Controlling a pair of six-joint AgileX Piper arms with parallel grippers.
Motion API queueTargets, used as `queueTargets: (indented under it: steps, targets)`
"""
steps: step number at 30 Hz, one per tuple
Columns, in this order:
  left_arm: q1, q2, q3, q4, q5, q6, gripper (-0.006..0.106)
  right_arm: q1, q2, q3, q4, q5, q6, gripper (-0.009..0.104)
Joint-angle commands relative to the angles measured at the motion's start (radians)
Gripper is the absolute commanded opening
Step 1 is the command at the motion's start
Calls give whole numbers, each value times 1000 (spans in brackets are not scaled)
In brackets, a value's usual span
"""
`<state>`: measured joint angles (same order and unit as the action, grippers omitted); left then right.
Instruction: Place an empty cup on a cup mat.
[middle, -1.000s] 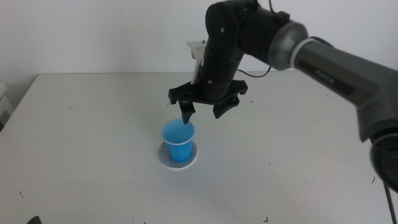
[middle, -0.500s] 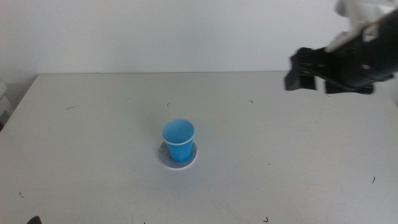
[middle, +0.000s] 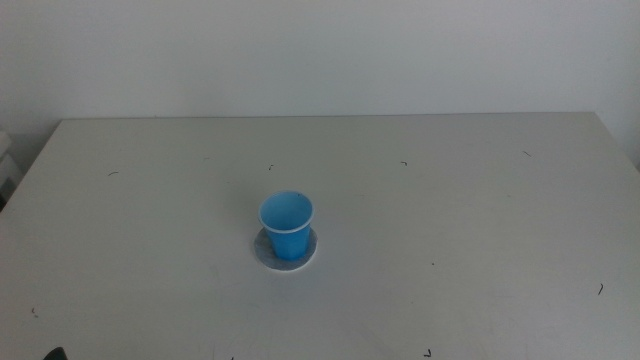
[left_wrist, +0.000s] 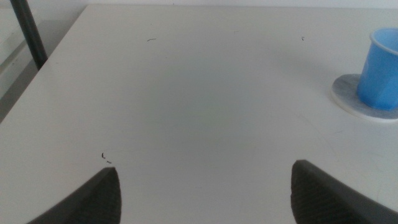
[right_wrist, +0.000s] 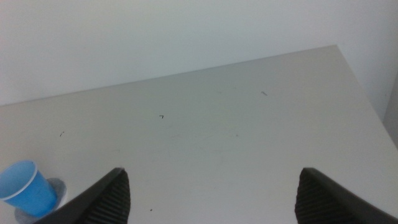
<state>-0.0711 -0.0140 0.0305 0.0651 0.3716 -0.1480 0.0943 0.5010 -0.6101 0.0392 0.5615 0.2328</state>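
Behind your white worktop (middle: 480, 230) stands a plain pale wall, and on it you have one cup (middle: 287, 226) standing upright on one cup mat (middle: 286, 252), near the middle. Both hands are out of the middle view but for a left fingertip: your left hand (left_wrist: 205, 193) sits low over the worktop with jaws spread, the cup well apart from it. Your right hand (right_wrist: 211, 193) is raised, jaws spread too, cup far off

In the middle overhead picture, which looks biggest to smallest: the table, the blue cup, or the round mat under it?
1. The table, by far the largest.
2. The cup mat, slightly wider than the cup standing on it.
3. The cup, though the two are close in size.

Only a claw tip shows in this view.
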Motion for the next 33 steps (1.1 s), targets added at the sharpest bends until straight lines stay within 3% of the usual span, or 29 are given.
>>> queueTargets:
  steps: [1,16,33]
  targets:
    - [1,-13,-6,0,-67,-11,105,-13,-99,59,-22,-110,-21,72]
    - [1,-13,-6,0,-67,-11,105,-11,-540,435,-19,-107,-142,73]
    - [1,-13,-6,0,-67,-11,105,-11,-538,592,45,-134,-140,73]
